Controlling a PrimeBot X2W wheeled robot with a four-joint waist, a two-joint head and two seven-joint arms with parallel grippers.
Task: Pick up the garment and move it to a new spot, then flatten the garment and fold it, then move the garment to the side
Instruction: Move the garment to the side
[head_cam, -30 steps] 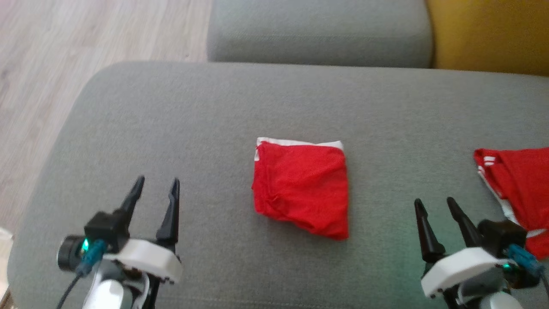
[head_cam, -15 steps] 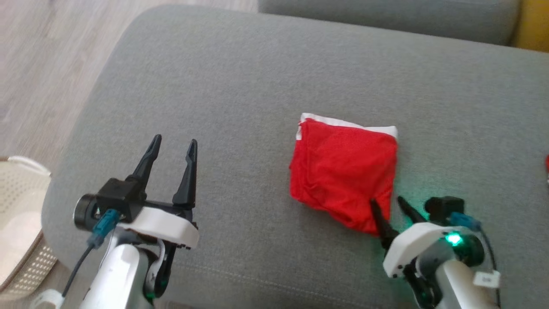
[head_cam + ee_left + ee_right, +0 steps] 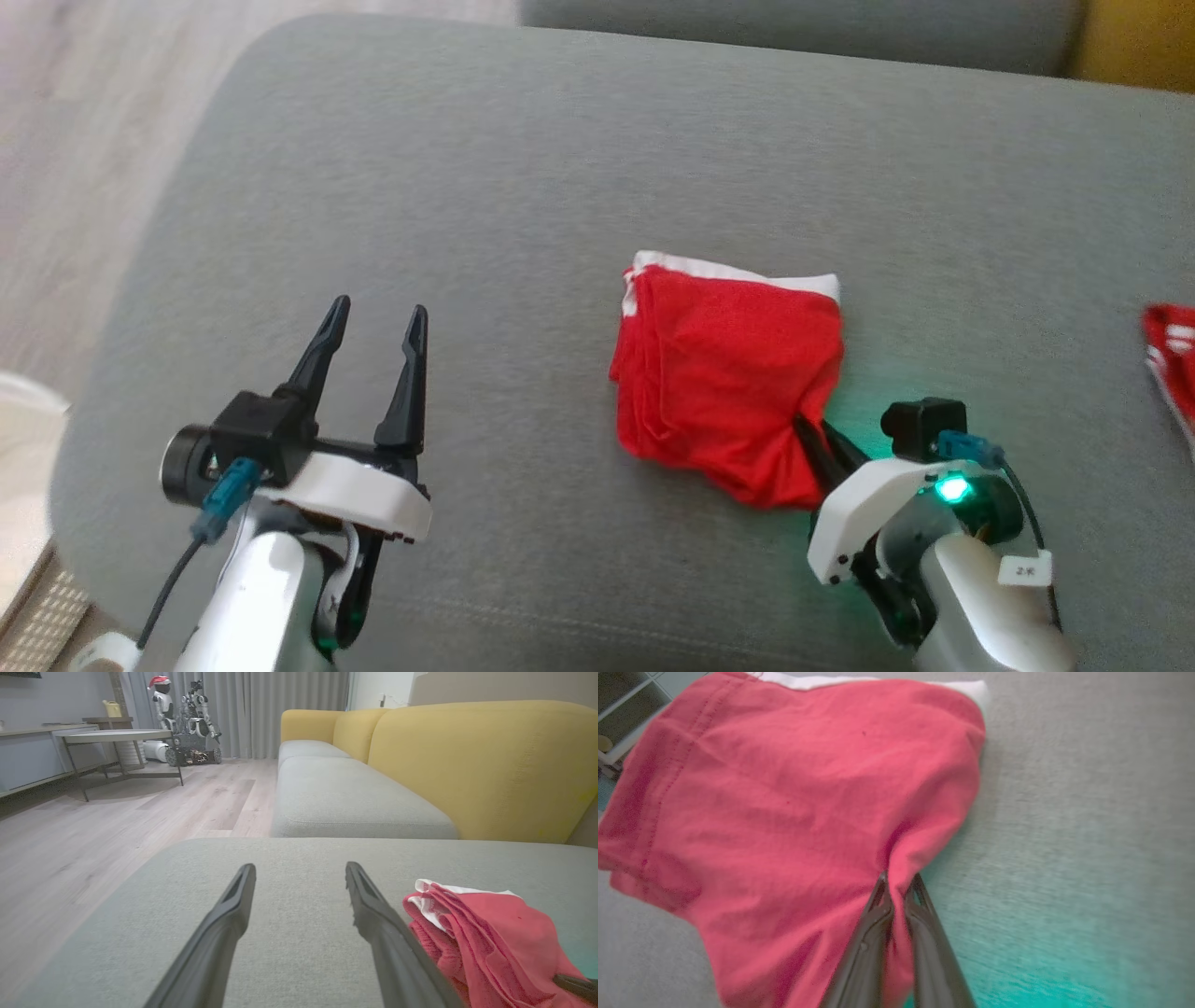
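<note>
I saw R jaws clamped on near-R corner of red garment, mid sofa cushion; bite poss. shallow, view blurry. L jaws stood apart, well left of it, so R was nearer.

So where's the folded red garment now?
In the head view the folded red garment lies mid-cushion on the grey sofa, its near corner pinched by the right hand.
</note>
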